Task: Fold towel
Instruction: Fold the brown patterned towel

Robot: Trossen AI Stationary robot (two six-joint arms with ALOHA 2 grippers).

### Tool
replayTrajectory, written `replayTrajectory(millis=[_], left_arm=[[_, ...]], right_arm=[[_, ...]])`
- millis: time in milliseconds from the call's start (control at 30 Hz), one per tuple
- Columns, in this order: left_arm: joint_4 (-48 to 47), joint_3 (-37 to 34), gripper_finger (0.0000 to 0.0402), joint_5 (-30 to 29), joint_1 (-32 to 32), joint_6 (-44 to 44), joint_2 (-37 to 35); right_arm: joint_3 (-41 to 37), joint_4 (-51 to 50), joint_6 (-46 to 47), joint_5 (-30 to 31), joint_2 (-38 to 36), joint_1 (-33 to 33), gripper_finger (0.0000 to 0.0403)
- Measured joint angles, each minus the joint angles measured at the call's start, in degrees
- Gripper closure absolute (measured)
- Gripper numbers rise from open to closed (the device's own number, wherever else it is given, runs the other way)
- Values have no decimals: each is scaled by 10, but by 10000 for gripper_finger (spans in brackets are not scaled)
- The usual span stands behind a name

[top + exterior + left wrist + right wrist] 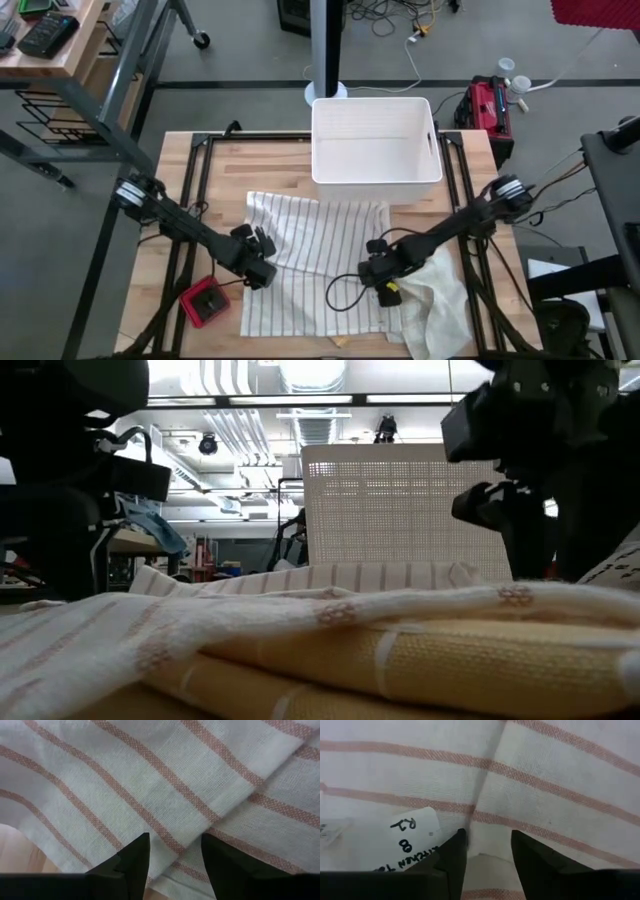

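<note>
Wooden table point(190, 180) carries a striped towel point(320, 250); left gripper point(258, 262) and right gripper point(383, 275) (fingers spread) press its opposite edges.

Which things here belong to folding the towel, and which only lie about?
For the job:
striped towel
left claw, on the towel's left edge
right claw, on its right edge

Lying about:
white basket
red object
cream cloth
</note>
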Motion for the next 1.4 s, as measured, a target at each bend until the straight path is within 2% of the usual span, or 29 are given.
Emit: replayTrajectory(millis=[133,267,333,467,700,933,1067,1200,1400], left_arm=[[0,0,243,0,0,-8,-4],[-2,0,250,0,0,-14,-7],[-4,0,253,2,0,-17,-11],[-29,0,260,25,0,-31,-28],[-80,-3,276,31,-1,-47,-42],[-99,-5,287,53,-1,-24,-42],[-94,-5,286,31,-2,11,-42],[-93,-6,274,3,-1,51,-42],[-51,-34,261,3,-2,113,-42]], right_arm=[[0,-4,5,11,23,0,293],[0,-22,5,17,20,0,367],[-1,-39,5,20,8,0,390],[4,-80,28,29,-27,0,388],[11,-87,38,20,-74,0,397],[10,-89,63,15,-79,0,392],[10,-89,69,15,-79,0,393],[10,-85,68,18,-79,0,375],[9,-81,58,45,-79,0,337]])
